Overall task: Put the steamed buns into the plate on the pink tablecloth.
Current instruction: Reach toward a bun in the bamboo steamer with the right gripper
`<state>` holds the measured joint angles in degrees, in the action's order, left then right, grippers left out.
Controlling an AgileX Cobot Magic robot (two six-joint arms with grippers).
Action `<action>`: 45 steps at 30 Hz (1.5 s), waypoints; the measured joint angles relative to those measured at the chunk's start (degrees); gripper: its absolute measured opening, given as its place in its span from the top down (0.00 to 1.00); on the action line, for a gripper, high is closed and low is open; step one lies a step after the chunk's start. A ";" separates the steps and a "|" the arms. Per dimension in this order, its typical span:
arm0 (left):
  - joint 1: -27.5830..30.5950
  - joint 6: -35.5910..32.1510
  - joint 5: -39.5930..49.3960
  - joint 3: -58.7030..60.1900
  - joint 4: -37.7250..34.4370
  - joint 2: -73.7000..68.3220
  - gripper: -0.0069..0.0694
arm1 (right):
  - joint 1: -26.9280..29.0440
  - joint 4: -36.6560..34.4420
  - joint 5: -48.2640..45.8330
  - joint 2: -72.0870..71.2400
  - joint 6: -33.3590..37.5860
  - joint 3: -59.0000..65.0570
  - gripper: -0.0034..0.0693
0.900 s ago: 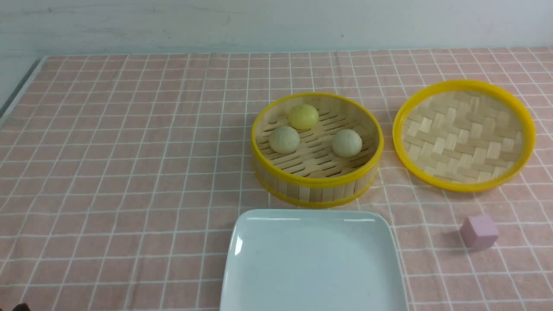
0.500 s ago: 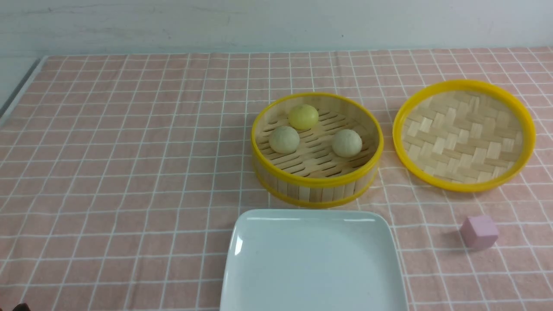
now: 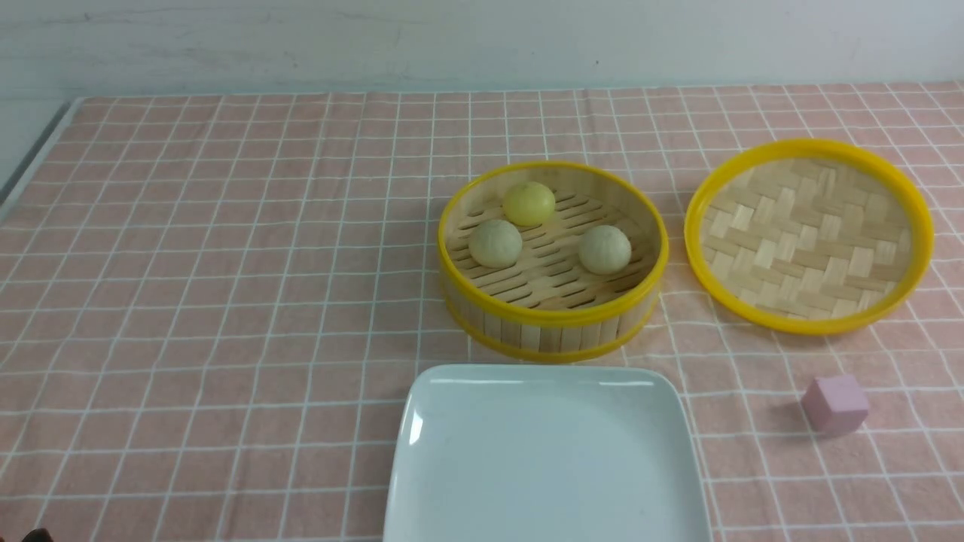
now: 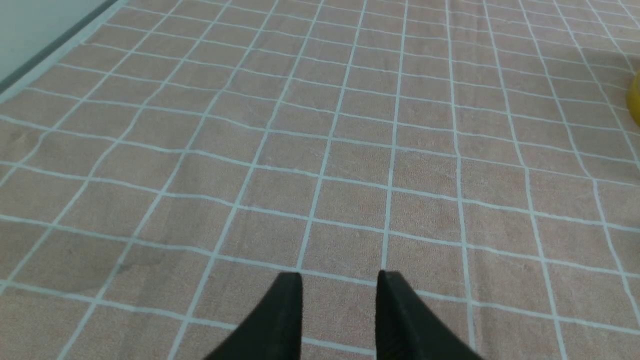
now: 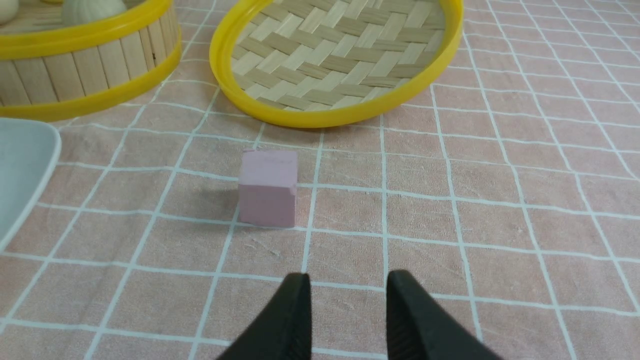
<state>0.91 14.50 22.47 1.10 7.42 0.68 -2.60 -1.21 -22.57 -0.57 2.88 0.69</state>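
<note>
Front view: the three steamed buns sat inside the round, yellow-rimmed bamboo steamer basket (image 3: 553,320), just right of frame centre. They were a small smooth yellow dome (image 3: 529,203) at the back, one pale beige-grey dome (image 3: 495,243) on the left and another (image 3: 605,249) on the right, none touching. The large glossy white square plate (image 3: 546,452) lay bare at lower centre, directly below the basket and just short of touching it. Both rested on the salmon-pink, white-gridded tablecloth (image 3: 226,263). The round woven yellow-rimmed lid (image 3: 809,233) lay at right, with a small pink cube (image 3: 834,404) below it. Only a dark sliver of the left gripper appeared in this view, at the bottom-left corner. Left wrist view: the left gripper (image 4: 340,277) had its black jaws parted and nothing between them. Only cloth lay ahead, apart from a yellow sliver (image 4: 636,97) at the frame edge, probably the basket rim, though too little showed to be sure. Right wrist view: the right gripper (image 5: 348,275) was likewise parted and empty. The cube (image 5: 267,187) sat just ahead of it, with the lid (image 5: 340,55), the basket wall (image 5: 85,65), two pale bun tops (image 5: 92,7) and a plate corner (image 5: 25,165) beyond. Judgement: the right arm looked nearer to the basket, so the right-hand beige bun seemed its natural first reach. The buns being round, no long axis constrained jaw orientation; the basket wall would call for a descent from above.
</note>
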 joint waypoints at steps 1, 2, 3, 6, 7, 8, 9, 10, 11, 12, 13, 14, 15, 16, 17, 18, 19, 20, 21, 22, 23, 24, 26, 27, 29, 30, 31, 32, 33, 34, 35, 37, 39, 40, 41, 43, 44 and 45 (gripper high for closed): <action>0.00 0.00 0.00 0.00 0.00 0.00 0.59 | 0.00 0.00 0.00 0.00 0.00 0.00 0.62; 0.00 0.00 0.00 0.00 0.00 0.00 0.59 | 0.00 0.00 0.00 0.00 0.00 0.00 0.62; 0.00 0.00 0.00 0.00 0.00 0.00 0.59 | 0.00 0.00 0.00 0.00 0.00 0.00 0.62; 0.00 0.00 0.00 0.00 0.00 0.00 0.59 | 0.00 0.00 0.00 0.00 0.00 0.00 0.62; 0.00 0.00 0.00 0.00 0.00 0.00 0.59 | 0.00 0.00 0.00 0.00 0.00 0.00 0.62; 0.00 0.00 0.00 0.00 0.00 0.00 0.59 | 0.00 0.00 0.00 0.00 0.00 0.00 0.62; 0.00 0.00 0.00 0.00 0.00 0.00 0.59 | 0.00 0.08 0.00 0.00 0.00 0.00 0.62; 0.00 0.00 0.00 0.00 0.01 0.00 0.59 | 0.00 0.14 0.05 0.00 0.00 0.00 0.62; 0.00 0.00 0.00 0.00 0.01 0.00 0.59 | 0.00 -0.05 0.05 0.00 -0.15 0.00 0.62; 0.00 0.47 0.00 0.00 -0.28 0.00 0.59 | 0.00 -1.24 0.36 0.00 -1.01 0.00 0.62; 0.00 1.62 -0.07 0.00 -1.33 0.00 0.59 | 0.00 -4.17 0.53 0.00 -2.88 0.00 0.62; 0.00 3.89 -0.36 0.00 -3.84 0.00 0.59 | 0.00 -8.73 0.64 0.00 -6.11 0.00 0.62; 0.00 3.89 -0.36 0.00 -3.84 0.00 0.59 | 0.00 -9.81 0.71 0.00 -6.82 0.09 0.62; 0.00 8.99 -1.05 0.14 -9.80 0.00 0.59 | 0.00 -17.91 0.86 0.00 -12.20 0.21 0.62; 0.00 11.85 -1.38 0.24 -13.10 0.00 0.59 | 0.00 -23.69 0.90 0.00 -15.97 0.37 0.62; 0.00 16.80 -2.03 0.36 -19.41 0.00 0.59 | 0.00 -30.23 0.90 0.00 -20.08 0.51 0.62; 0.00 20.01 -2.16 0.44 -22.17 0.00 0.59 | 0.00 -35.02 0.84 0.00 -22.90 0.64 0.62; 0.00 22.79 -2.30 0.43 -25.17 0.00 0.59 | 0.00 -38.32 0.84 0.00 -24.58 0.63 0.62; 0.00 24.67 -2.47 0.43 -27.15 0.00 0.59 | 0.00 -41.75 0.89 0.00 -26.07 0.63 0.62; 0.00 25.48 -2.56 0.43 -28.00 0.00 0.59 | 0.00 -42.32 0.89 0.00 -26.29 0.63 0.62; 0.00 27.94 -2.74 0.43 -30.41 0.00 0.59 | 0.00 -46.08 1.04 0.00 -27.62 0.63 0.62; 0.00 28.65 -2.89 0.43 -31.08 0.00 0.59 | 0.00 -46.85 1.17 0.00 -27.82 0.63 0.62; 0.00 29.37 -3.30 0.45 -31.55 0.00 0.59 | 0.00 -47.99 1.56 0.00 -28.18 0.63 0.62; 0.00 29.64 -3.78 0.45 -31.79 0.00 0.59 | 0.00 -48.51 1.73 0.00 -28.23 0.63 0.62; 0.00 29.80 -4.55 0.45 -32.05 0.00 0.59 | 0.00 -49.04 1.92 0.00 -28.02 0.63 0.62; 0.00 29.80 -4.55 0.45 -32.05 0.00 0.59 | 0.00 -49.09 1.92 0.00 -27.76 0.63 0.62; 0.00 29.18 -4.10 0.21 -32.45 0.00 0.59 | 0.00 -49.09 1.92 0.00 -26.27 0.44 0.64; 0.00 28.27 -2.98 -0.63 -32.46 0.00 0.59 | 0.00 -49.09 1.92 0.00 -24.39 -0.18 0.66; 0.00 27.22 -2.00 -1.72 -32.46 0.00 0.59 | 0.00 -49.09 1.96 0.00 -22.47 -1.08 0.68; 0.00 25.54 -0.86 -3.56 -32.46 0.00 0.59 | 0.00 -49.09 2.27 0.00 -18.99 -2.95 0.72; 0.00 23.14 0.29 -6.13 -32.24 0.00 0.59 | 0.00 -49.09 2.83 0.18 -15.59 -4.85 0.76; 0.00 20.38 1.55 -9.24 -31.77 -0.46 0.61 | 0.00 -48.54 3.78 1.45 -9.67 -7.76 0.83; 0.00 16.29 4.27 -14.59 -30.80 -4.23 0.69 | 0.00 -46.55 3.66 5.86 -1.26 -12.95 0.95; 0.00 14.77 6.04 -16.42 -30.36 -6.71 0.74 | 0.00 -45.50 2.73 8.45 1.53 -14.78 0.97; 0.00 14.46 6.44 -16.77 -30.24 -7.78 0.75 | 0.00 -45.00 2.13 9.02 2.48 -15.14 0.97; 0.00 11.16 10.70 -19.84 -29.72 -12.52 0.84 | 0.00 -42.84 -1.20 14.78 5.42 -18.28 0.97; 0.00 8.20 14.54 -22.07 -29.32 -17.05 0.88 | 0.00 -40.33 -5.80 20.90 6.71 -20.69 0.97; 0.00 6.09 17.35 -23.56 -29.25 -20.36 0.90 | 0.00 -38.98 -8.47 24.29 6.77 -22.37 0.97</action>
<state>0.91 20.59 39.82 -22.46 -21.83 -19.68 -2.60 -40.19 -31.04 23.72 9.65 -21.67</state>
